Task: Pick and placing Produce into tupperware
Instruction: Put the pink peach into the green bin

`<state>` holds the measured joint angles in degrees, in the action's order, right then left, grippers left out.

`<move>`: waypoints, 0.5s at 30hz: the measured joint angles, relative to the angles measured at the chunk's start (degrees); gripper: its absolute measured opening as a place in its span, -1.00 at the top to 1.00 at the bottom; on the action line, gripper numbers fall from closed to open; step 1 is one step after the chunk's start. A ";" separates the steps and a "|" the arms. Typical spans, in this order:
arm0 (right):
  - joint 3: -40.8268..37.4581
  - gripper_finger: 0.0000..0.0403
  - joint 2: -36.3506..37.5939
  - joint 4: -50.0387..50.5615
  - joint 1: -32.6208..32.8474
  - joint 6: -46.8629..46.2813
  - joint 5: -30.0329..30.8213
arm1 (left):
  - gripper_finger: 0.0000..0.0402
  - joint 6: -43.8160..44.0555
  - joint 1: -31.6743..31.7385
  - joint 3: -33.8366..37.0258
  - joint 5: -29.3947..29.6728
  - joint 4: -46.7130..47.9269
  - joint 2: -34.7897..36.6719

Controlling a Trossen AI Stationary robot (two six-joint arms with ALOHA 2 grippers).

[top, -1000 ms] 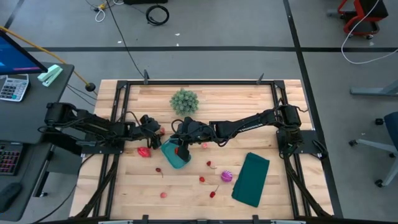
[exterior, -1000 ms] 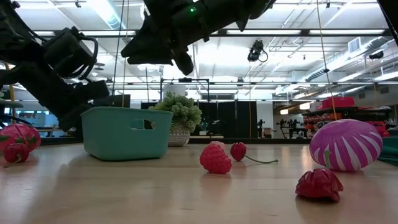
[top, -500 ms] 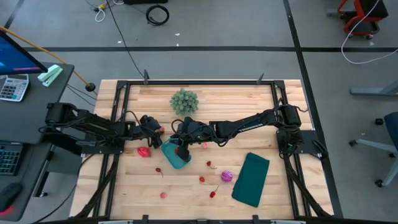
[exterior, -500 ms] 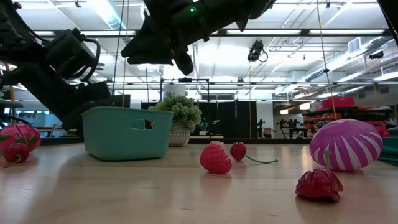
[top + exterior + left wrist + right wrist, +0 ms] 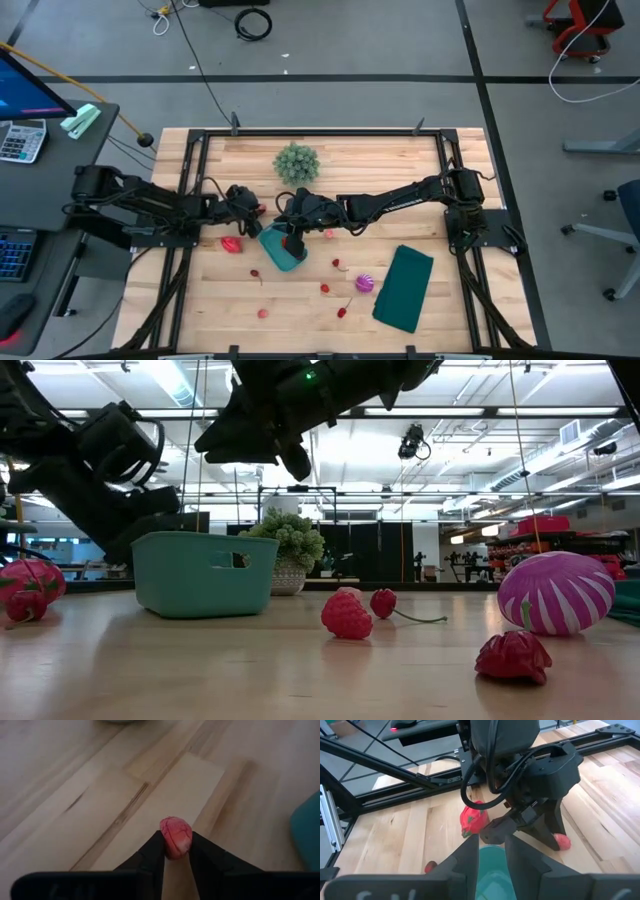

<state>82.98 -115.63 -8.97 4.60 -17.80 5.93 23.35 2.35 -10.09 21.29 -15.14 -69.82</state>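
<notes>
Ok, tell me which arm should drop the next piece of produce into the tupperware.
Left. The left gripper has its fingers closed on a small pink-red fruit right beside the teal tupperware. The right gripper hangs above the tub, apparently holding nothing.

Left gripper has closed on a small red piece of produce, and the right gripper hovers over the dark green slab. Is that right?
Not quite. The right gripper hovers over the teal tub, not the green slab, as the high view shows. The left gripper does pinch a small red piece between its fingers.
</notes>
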 joint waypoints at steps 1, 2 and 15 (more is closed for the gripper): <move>0.00 0.49 0.00 0.07 0.00 0.00 0.00 | 0.57 0.00 0.00 -0.75 -0.37 0.76 0.15; 0.00 0.49 0.00 0.15 0.00 0.00 0.00 | 0.57 0.00 0.00 -1.53 -0.60 2.02 0.35; 0.00 0.49 0.00 0.94 0.00 -0.02 0.00 | 0.58 -0.06 -1.09 -15.96 -1.69 25.53 3.04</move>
<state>82.98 -115.63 -8.03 4.60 -17.82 5.93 23.29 1.26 -26.05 19.60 10.39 -66.78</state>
